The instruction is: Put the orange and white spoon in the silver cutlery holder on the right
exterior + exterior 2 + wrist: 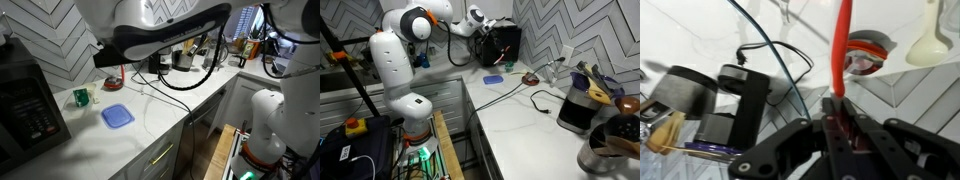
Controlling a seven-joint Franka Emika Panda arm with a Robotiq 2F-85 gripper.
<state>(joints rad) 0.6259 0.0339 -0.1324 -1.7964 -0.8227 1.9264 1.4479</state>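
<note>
Although clamped on orange and white spoon (843, 50), tool (837, 108) well apart from silver cutlery holder (603, 155): pickup done, delivery pending.

Spoon (843, 45) glossy orange plastic; cutlery holder (598, 160) shiny metal; countertop (170, 105) smooth white, faintly glossy.

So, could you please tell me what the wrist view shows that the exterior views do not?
Only the wrist view shows up close the claw closed on the orange and white spoon. Only an exterior view shows the green cup, the blue lid and the robot's base. Both share the black cable on the white counter.
</note>
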